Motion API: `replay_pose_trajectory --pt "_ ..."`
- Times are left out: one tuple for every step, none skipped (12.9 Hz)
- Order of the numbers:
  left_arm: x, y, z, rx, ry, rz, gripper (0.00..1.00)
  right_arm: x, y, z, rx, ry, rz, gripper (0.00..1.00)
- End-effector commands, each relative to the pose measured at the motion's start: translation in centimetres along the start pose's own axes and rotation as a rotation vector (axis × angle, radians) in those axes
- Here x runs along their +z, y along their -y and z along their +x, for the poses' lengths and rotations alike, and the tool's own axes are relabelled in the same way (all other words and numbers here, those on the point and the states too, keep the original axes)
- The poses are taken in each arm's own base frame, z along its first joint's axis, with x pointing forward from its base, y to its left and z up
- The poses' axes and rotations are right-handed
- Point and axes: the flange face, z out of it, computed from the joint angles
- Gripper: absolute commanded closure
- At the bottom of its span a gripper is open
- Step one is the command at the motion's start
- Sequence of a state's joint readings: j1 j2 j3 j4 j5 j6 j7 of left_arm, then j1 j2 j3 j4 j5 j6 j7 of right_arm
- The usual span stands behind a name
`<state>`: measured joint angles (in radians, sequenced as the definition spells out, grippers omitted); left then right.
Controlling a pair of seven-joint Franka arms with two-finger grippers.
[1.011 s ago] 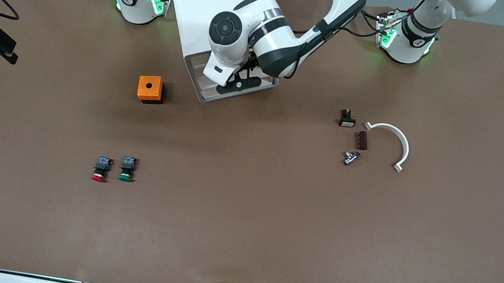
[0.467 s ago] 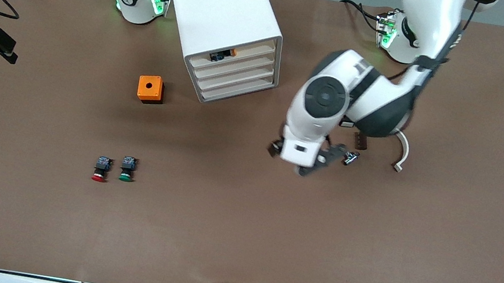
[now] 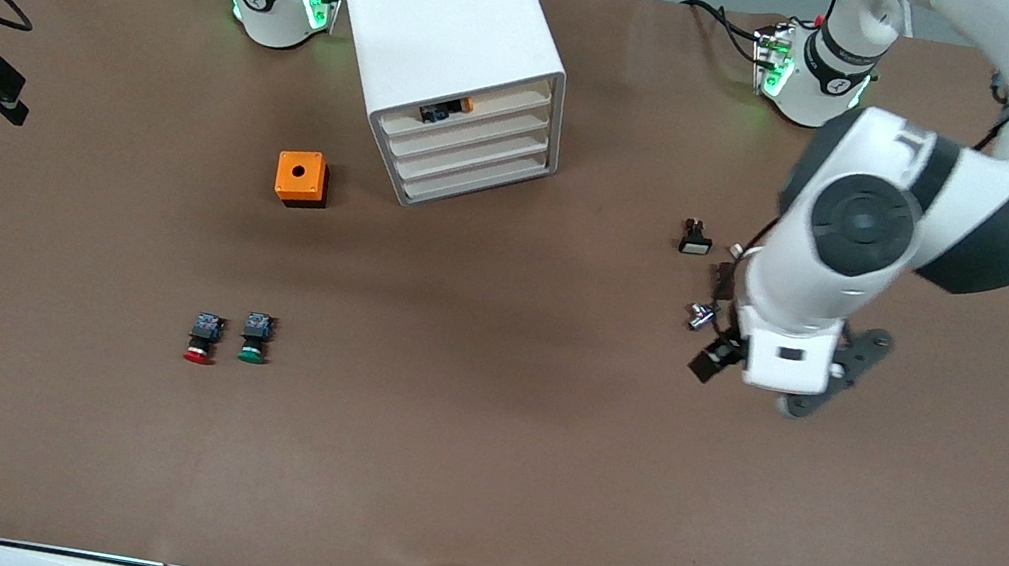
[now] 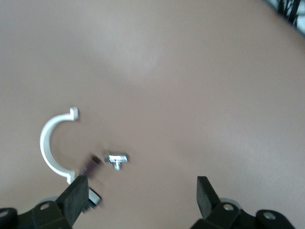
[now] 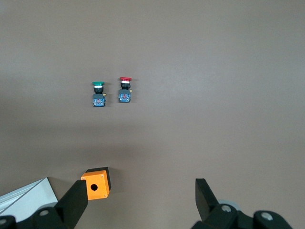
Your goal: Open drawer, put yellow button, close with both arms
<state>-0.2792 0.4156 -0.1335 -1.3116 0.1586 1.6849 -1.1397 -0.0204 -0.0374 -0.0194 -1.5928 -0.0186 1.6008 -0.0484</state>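
Hanging over the brown table point(image 3: 473, 481) toward the left arm's end, well apart from the large white rounded cabinet point(image 3: 435, 19), the left gripper point(image 4: 141, 193) holds nothing, its black fingers point(image 4: 74, 196) spread wide. Under it lie a curved white plastic clamp point(image 4: 50, 148) and, just beside that clamp, a small silver metal fitting point(image 4: 116, 159). The small yellow-capped push-button switch with a blue base point(image 3: 446, 109) lies in the topmost white tray drawer point(image 3: 471, 108) of the cabinet, and that drawer sits flush with the three drawers below it. An orange box with a round hole point(image 3: 300, 178) stands near the cabinet, toward the right arm's end. Nearer the camera than the cabinet lie a red-capped switch point(image 3: 201, 339) and a green-capped switch point(image 3: 255, 339), side by side. The right gripper point(image 5: 141, 198) waits at the table's left edge, well away from the cabinet, jaws apart and empty.
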Motion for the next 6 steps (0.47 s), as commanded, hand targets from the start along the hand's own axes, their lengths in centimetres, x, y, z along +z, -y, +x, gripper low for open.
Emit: replay_pose_trajectory --pt "-3.7 4.3 3.5 0.067 -0.032 -0.025 0.00 -0.5 0.2 -0.1 -0.011 0.001 -0.007 0.00" --pt "-4.7 5.8 4.6 0.097 -0.024 -0.028 0.00 -0.5 0.3 -0.1 -0.010 0.003 -0.007 0.00" --pt "-4.9 7.1 5.2 0.128 0.000 -0.003 0.00 -0.4 0.4 -0.2 -0.010 0.015 -0.007 0.00" --pt "-5.7 8.1 5.5 0.167 0.002 0.004 0.00 -0.3 0.7 -0.4 -0.014 0.032 -0.007 0.00" --pt "-6.9 9.9 6.8 0.210 -0.010 -0.005 0.00 -0.2 0.6 -0.4 -0.011 0.035 -0.010 0.00" --pt "-7.5 10.8 7.2 0.279 -0.014 -0.010 0.00 -0.2 0.6 -0.4 -0.011 0.035 -0.012 0.00"
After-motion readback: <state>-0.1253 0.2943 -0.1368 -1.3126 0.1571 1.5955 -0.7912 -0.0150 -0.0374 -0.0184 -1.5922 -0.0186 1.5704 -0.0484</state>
